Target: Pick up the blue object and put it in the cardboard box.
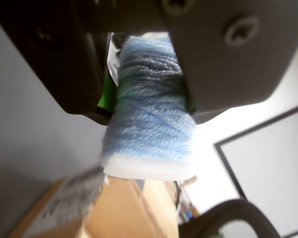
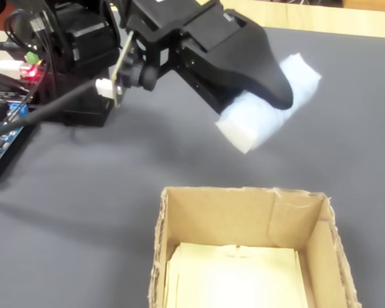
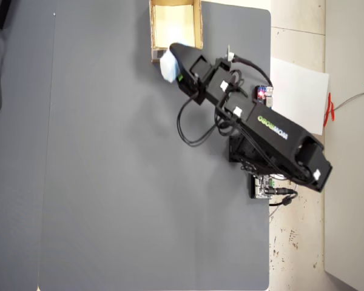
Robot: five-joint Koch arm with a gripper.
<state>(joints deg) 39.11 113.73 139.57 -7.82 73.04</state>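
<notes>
The blue object (image 1: 151, 129) is a pale blue, fuzzy roll of yarn wound on a white core, pinched between the two dark jaws. My gripper (image 1: 149, 106) is shut on it. In the fixed view the blue object (image 2: 269, 119) hangs in the air under the black gripper (image 2: 276, 99), just beyond the far wall of the cardboard box (image 2: 244, 196). The box is open, with a pale yellow sheet inside. From overhead the blue object (image 3: 167, 66) hovers at the near corner of the cardboard box (image 3: 198, 24), held by the gripper (image 3: 173, 59). A labelled side of the box (image 1: 69, 198) shows below the roll.
A dark grey mat (image 3: 121, 182) covers the table. The arm's base and cables (image 2: 70, 58) stand at the left of the fixed view, with a blue circuit board (image 2: 3, 144) beside them. Overhead, white paper (image 3: 297, 91) lies off the mat on the right.
</notes>
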